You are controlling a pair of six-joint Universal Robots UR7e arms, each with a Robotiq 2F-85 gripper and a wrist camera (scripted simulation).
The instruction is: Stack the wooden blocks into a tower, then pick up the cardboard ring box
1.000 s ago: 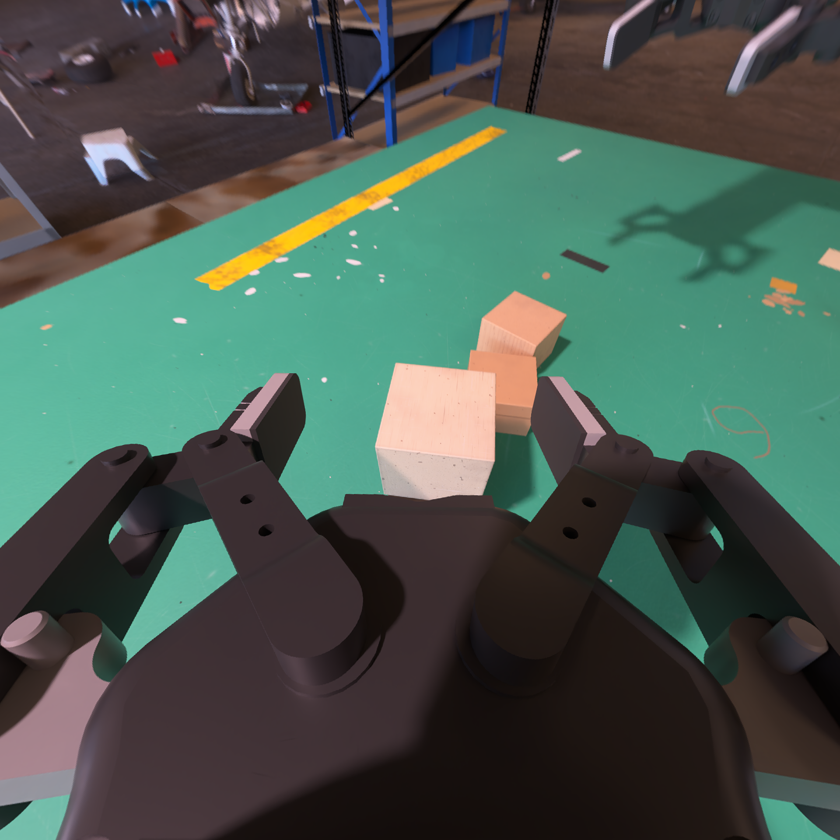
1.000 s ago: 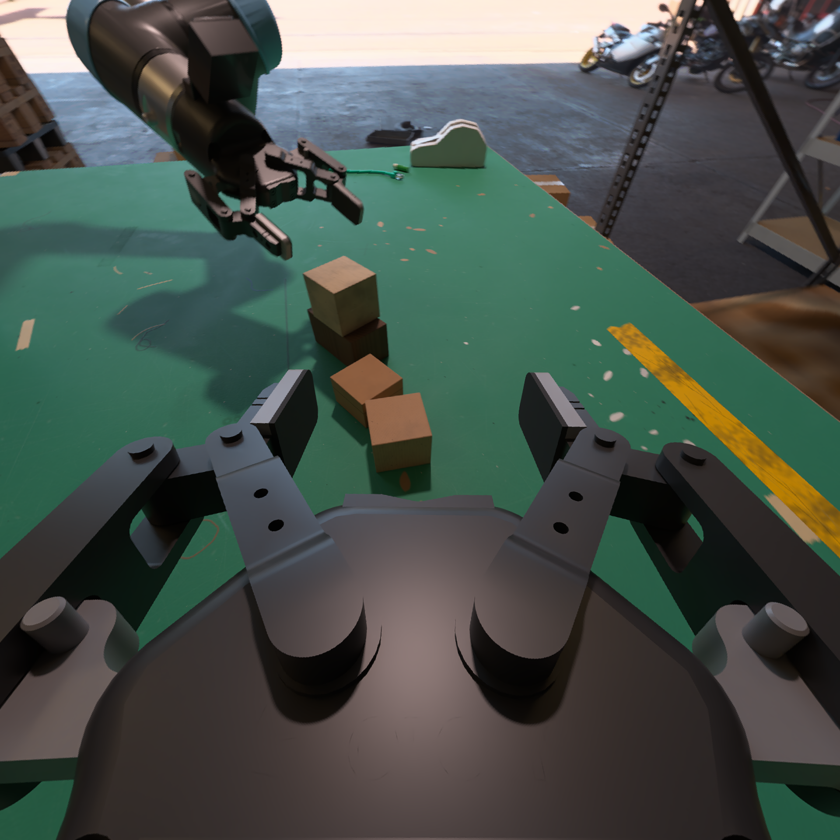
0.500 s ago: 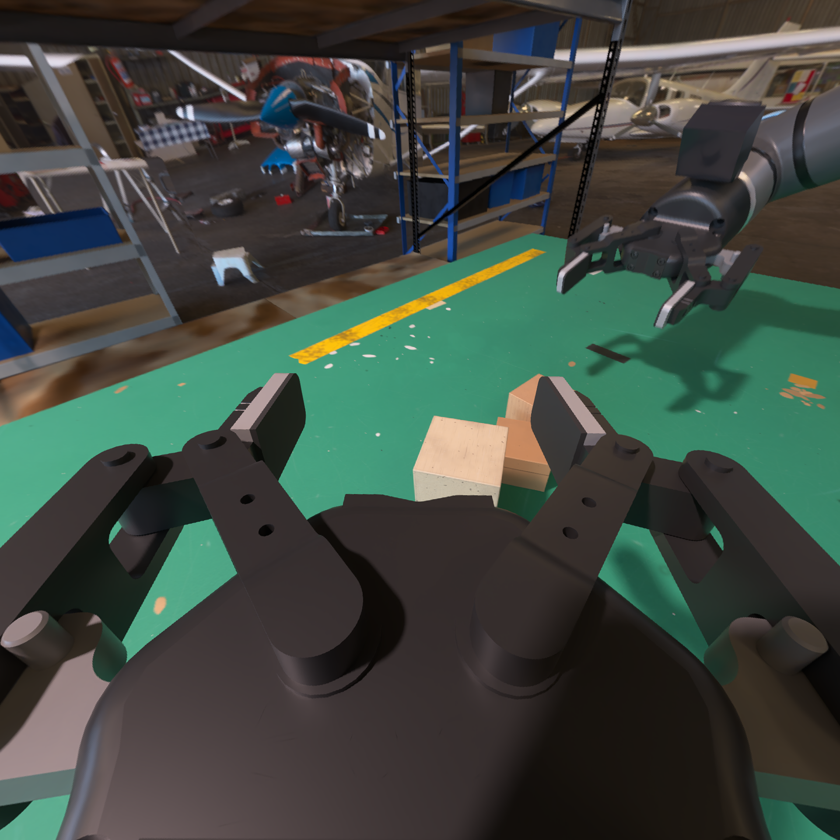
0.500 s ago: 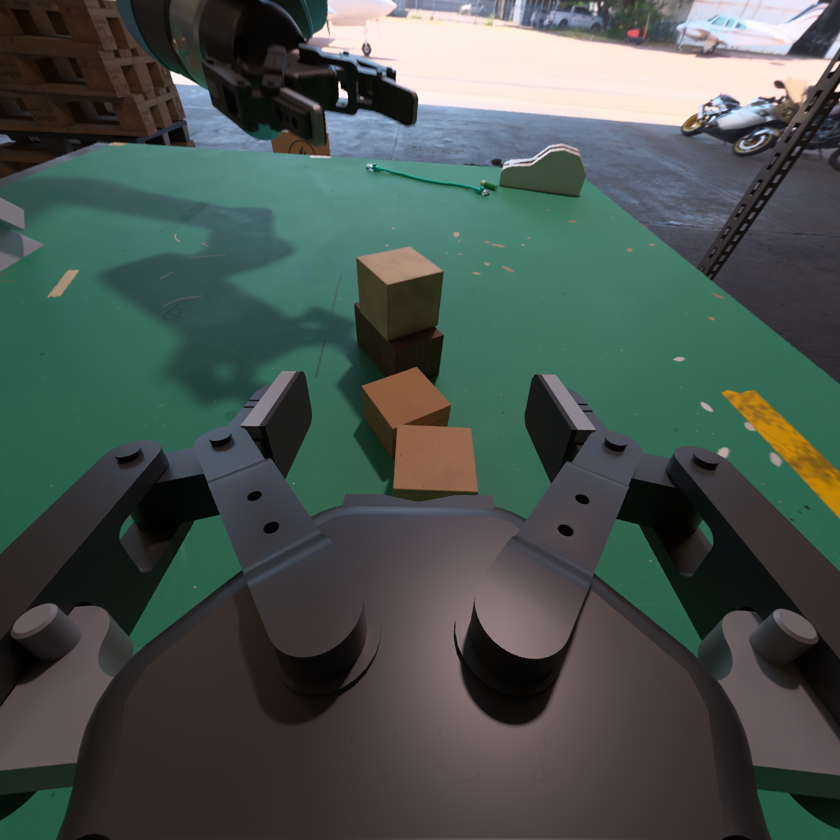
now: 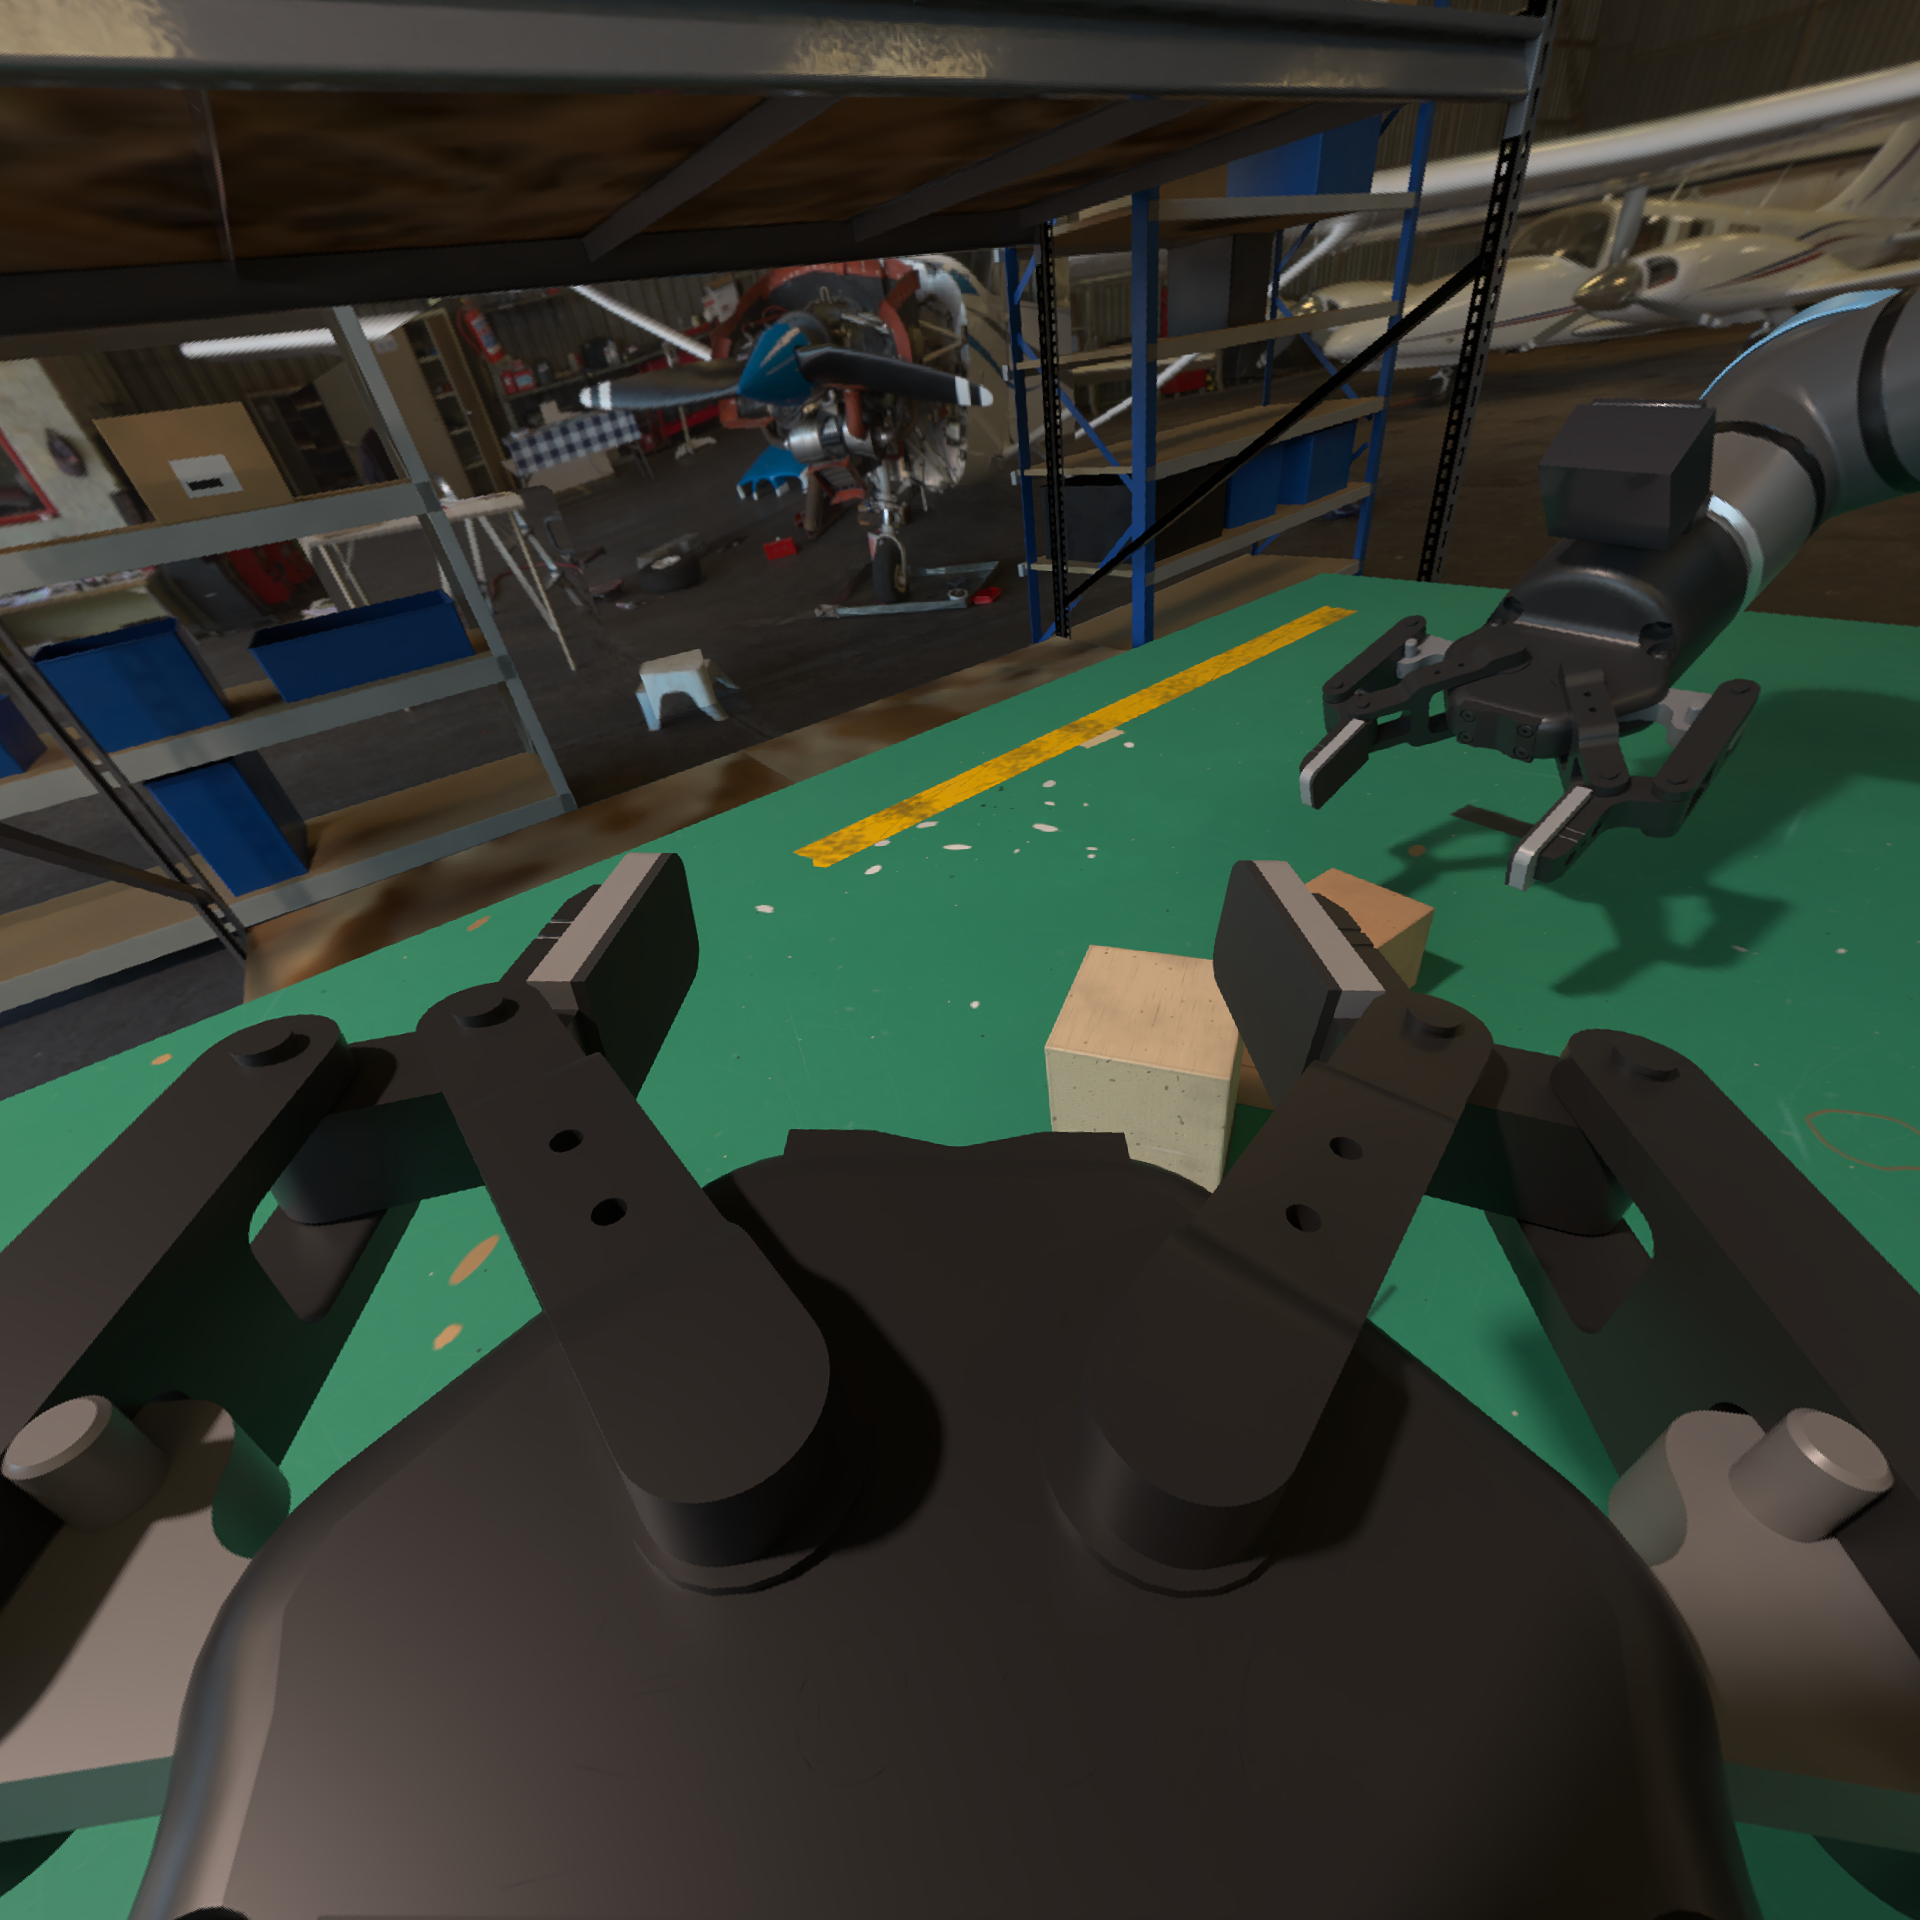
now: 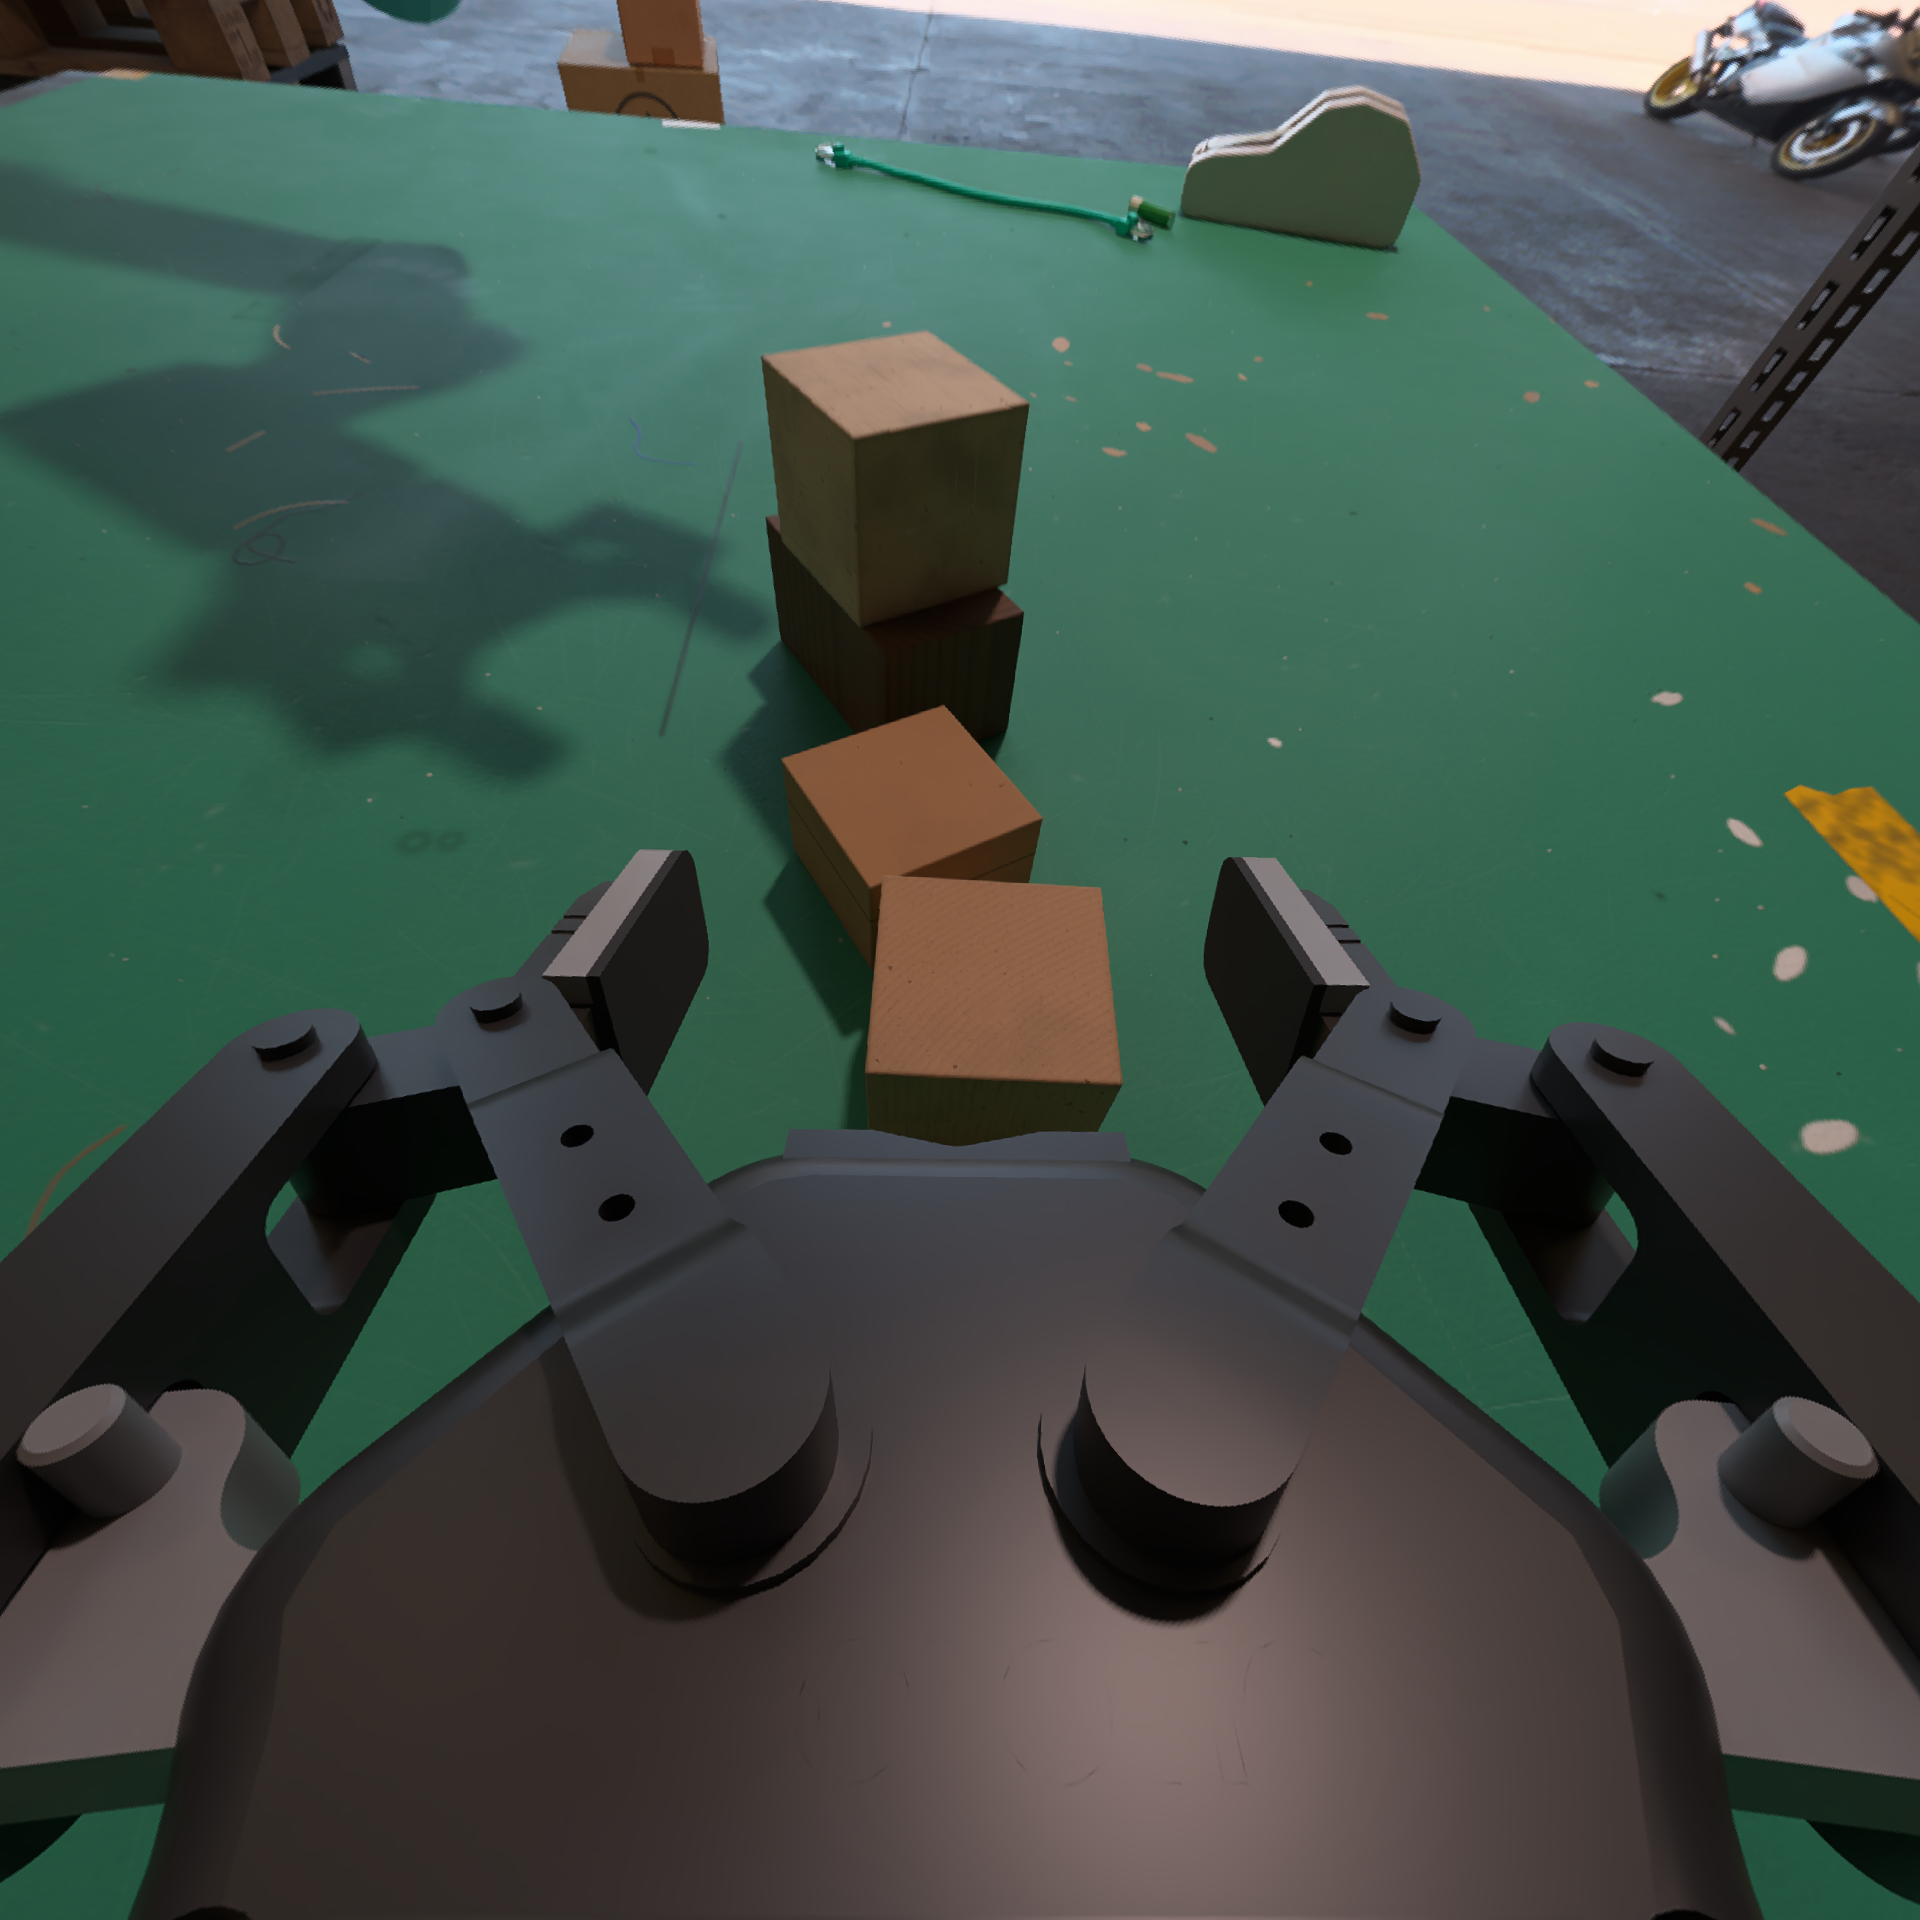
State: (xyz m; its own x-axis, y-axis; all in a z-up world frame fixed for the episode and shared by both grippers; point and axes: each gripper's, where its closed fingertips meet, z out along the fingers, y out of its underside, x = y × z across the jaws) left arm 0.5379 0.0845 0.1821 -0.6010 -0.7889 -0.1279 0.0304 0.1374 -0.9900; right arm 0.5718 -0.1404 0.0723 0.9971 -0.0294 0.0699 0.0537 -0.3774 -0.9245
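With one block stacked on the dark block (image 6: 899, 649), the near block (image 6: 992, 992) is framed by the wide-open, empty right gripper (image 6: 956, 935), judged next for grasping; the ring box (image 6: 904, 800) lies between.

Both views are sharp throughout, with no blur. Straight lines stay straight, such as the blue steel shelving uprights (image 5: 1143, 416). In the right wrist view, bright daylight washes out the top edge, and a dark, soft-edged arm shadow (image 6: 395, 540) falls across the green bench (image 6: 1351, 623). The left wrist view is dimmer under a dark overhead shelf (image 5: 727, 125), the hangar beyond lit softly.
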